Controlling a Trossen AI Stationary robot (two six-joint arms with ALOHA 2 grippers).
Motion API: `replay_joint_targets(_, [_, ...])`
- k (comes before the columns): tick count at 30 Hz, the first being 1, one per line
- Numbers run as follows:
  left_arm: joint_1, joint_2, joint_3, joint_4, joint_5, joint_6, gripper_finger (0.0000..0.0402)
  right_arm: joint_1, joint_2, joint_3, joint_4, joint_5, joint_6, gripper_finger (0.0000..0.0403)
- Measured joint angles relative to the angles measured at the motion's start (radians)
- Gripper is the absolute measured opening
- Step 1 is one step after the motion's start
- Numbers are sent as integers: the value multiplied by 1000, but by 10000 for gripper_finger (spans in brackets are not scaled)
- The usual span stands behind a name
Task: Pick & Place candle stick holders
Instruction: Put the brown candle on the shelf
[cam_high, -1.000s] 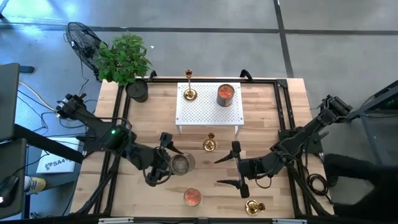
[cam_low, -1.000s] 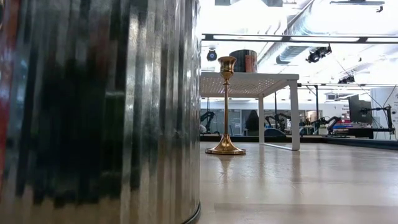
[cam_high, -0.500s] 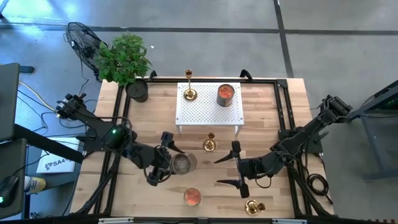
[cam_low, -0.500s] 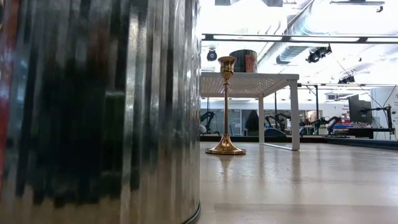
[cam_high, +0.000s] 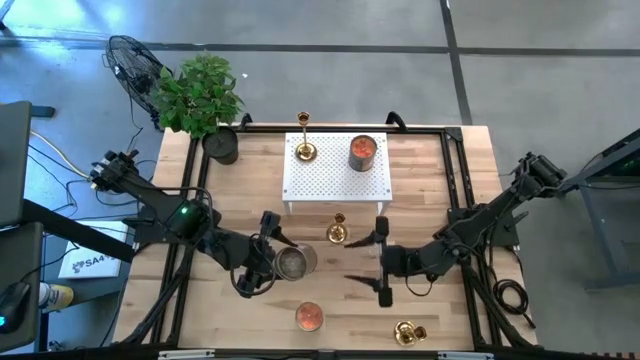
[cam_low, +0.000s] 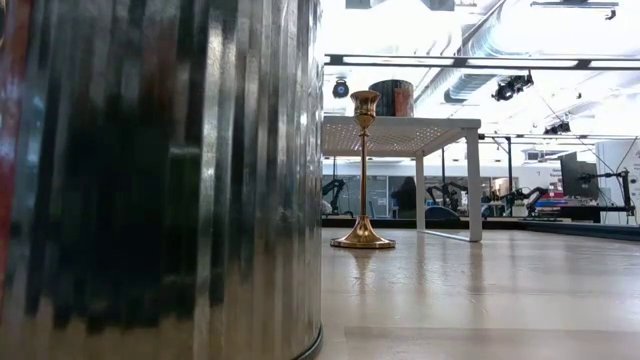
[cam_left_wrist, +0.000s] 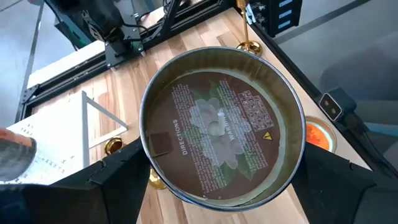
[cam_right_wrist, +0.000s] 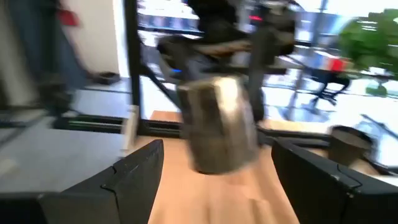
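Note:
Three gold-brass candle stick holders show. A tall one (cam_high: 305, 148) stands on the white perforated stand (cam_high: 335, 180). A second one (cam_high: 337, 232) stands on its round base on the table in front of the stand and also shows in the low view (cam_low: 362, 170). A third one (cam_high: 406, 331) is at the near right. My left gripper (cam_high: 274, 260) is closed on a silver candle tin (cam_left_wrist: 221, 124). My right gripper (cam_high: 349, 261) is open and empty, pointing toward the table's left, just near of the middle holder. My left gripper slants down from the table's left over the silver tin, with one finger (cam_left_wrist: 124, 174) and the other (cam_left_wrist: 329, 180) against opposite sides of its wall. They hold it up off the table. The tin's bottom is hidden.
A red candle tin (cam_high: 362, 152) stands on the white stand. An orange candle tin (cam_high: 309, 317) stands near the front edge and fills the left of the low view (cam_low: 160, 180). A potted plant (cam_high: 200, 95) and dark pot (cam_high: 222, 146) are at the far left corner.
My right gripper has moved toward the table's far edge, closer to the middle candle stick holder, staying open.

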Motion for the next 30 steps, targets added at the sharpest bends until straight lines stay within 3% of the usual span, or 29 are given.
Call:
replay_joint_targets(6, [0,0,0,1,0,-6,322,0,0,0,-28,147,-36,294])
replay_joint_targets(13, [1,3,0,66,0,5,322,-40,0,0,-28,144,-80,294])
replay_joint_targets(24, [80,23,0,108,67,23,322,-110,0,0,-70,-147,-42,294])
replay_joint_targets(30, [105,27,0,161,112,59,322,-109,6,0,-70,-168,-25,294])
